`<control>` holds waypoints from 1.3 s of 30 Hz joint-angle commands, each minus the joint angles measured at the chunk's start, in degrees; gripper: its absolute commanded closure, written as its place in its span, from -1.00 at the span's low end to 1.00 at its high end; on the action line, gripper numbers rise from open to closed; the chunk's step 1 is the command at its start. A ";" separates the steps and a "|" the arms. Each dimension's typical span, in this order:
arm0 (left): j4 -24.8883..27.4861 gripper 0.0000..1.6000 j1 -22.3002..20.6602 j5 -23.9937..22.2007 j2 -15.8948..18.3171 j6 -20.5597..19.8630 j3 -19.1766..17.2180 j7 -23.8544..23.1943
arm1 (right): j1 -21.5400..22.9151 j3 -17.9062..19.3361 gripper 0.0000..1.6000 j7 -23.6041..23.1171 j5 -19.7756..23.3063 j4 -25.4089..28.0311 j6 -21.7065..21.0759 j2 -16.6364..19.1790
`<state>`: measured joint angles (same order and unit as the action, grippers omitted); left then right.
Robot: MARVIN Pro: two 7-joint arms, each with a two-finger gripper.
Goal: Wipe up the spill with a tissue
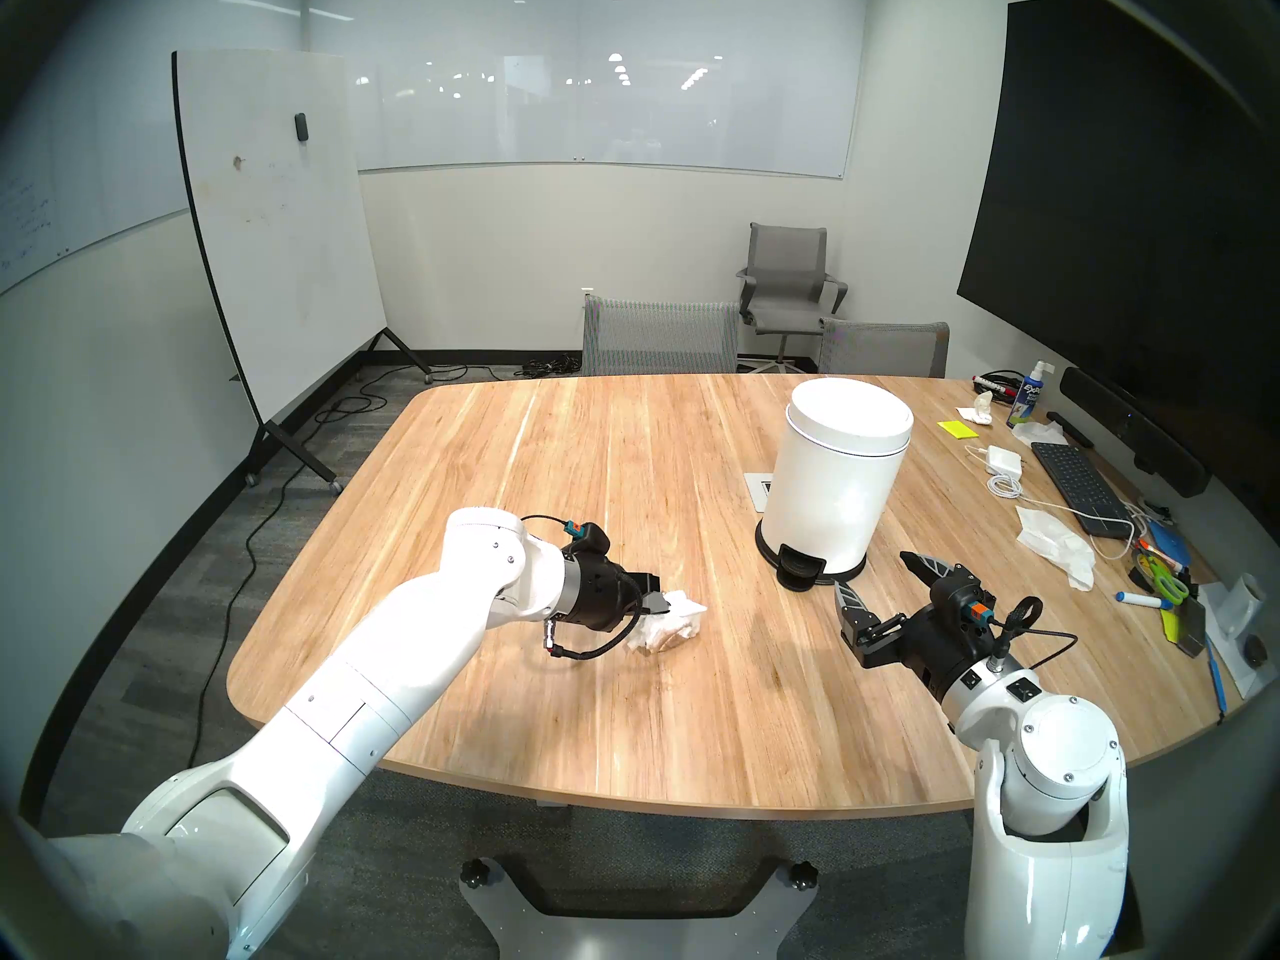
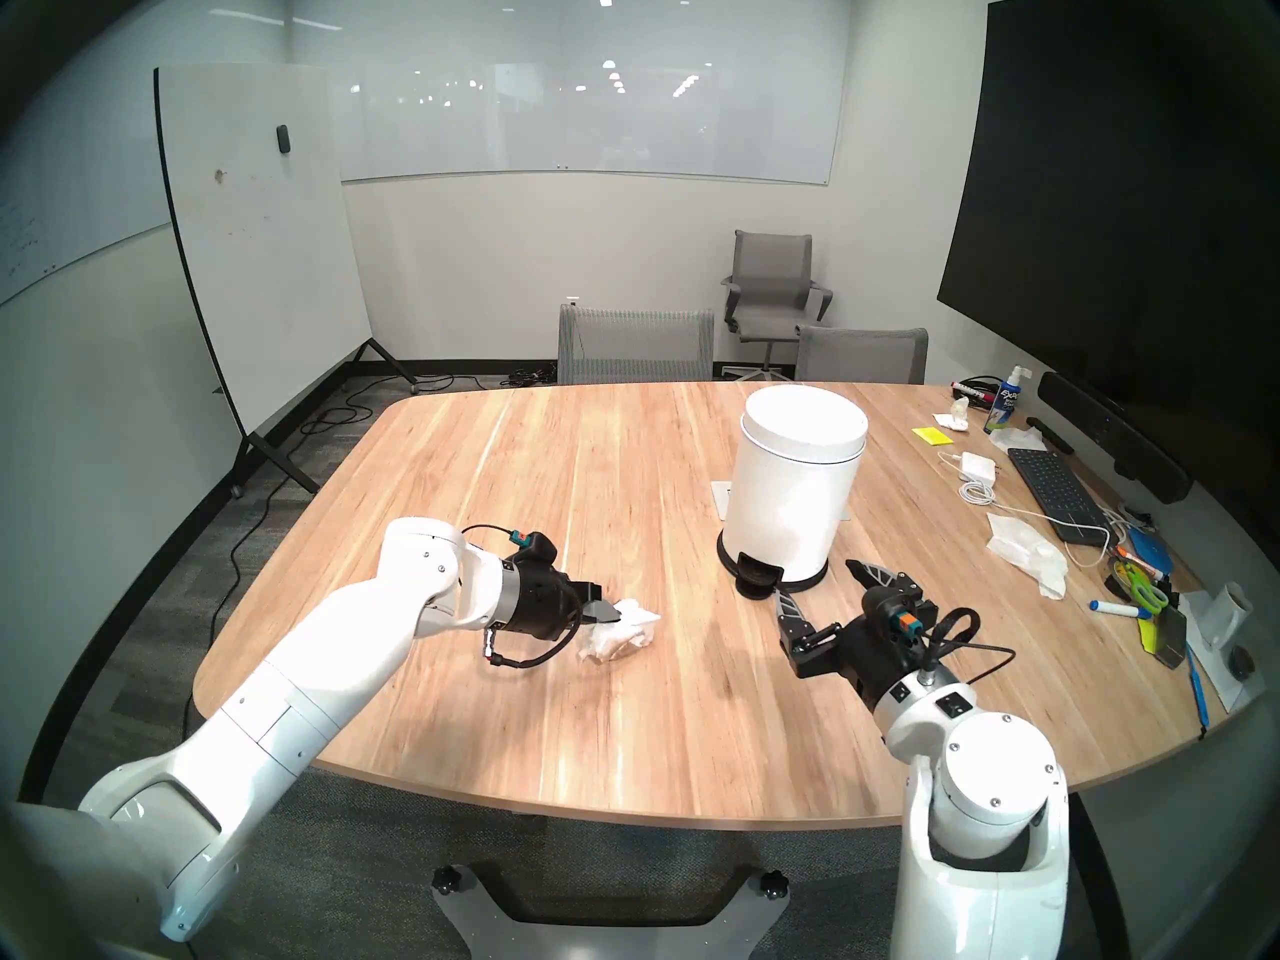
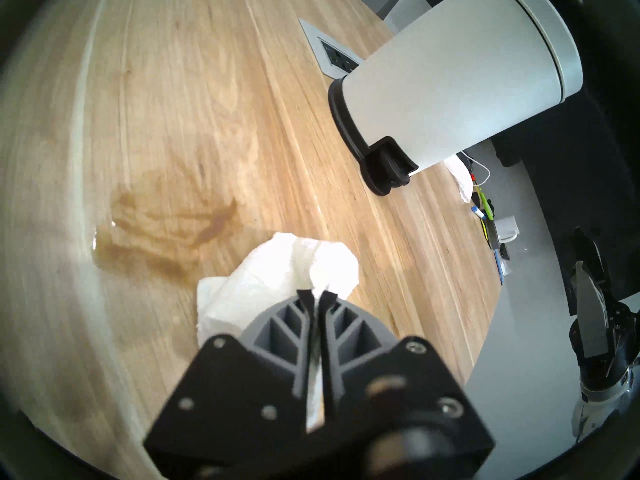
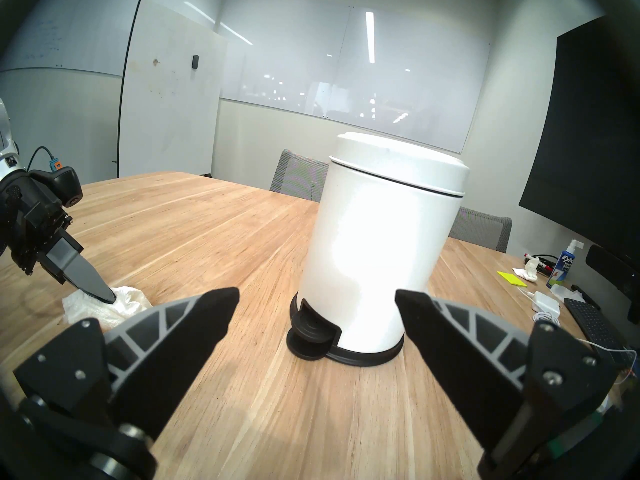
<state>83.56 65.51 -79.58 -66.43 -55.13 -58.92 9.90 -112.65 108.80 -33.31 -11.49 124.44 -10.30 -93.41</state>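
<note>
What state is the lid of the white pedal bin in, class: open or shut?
Shut. The lid sits flat on the white pedal bin, with only a thin dark seam around its rim, and the pedal is untouched.

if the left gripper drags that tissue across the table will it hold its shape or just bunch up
Probably bunches up: the tissue is already crumpled and limp where the left gripper pinches it. It looks very light, so it should slide easily on the table. Where it meets the brown smear it may soak and tear.
</note>
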 commanded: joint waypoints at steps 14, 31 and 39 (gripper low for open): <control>-0.80 -1.00 -3.18 5.85 2.55 4.86 0.63 -4.84 | 0.19 -0.15 -1.00 -0.03 0.05 1.24 0.11 0.00; 0.93 -1.00 -3.40 8.73 4.37 7.77 0.14 -9.17 | 0.19 -0.15 -1.00 -0.03 0.05 1.25 0.10 0.00; 7.76 -1.00 -0.37 11.53 9.39 8.10 2.44 -15.72 | 0.22 -0.14 -1.00 -0.03 0.06 1.18 0.14 0.01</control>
<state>85.32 63.58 -69.55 -60.74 -47.75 -57.90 -0.57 -112.65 108.80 -33.31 -11.49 124.44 -10.30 -93.41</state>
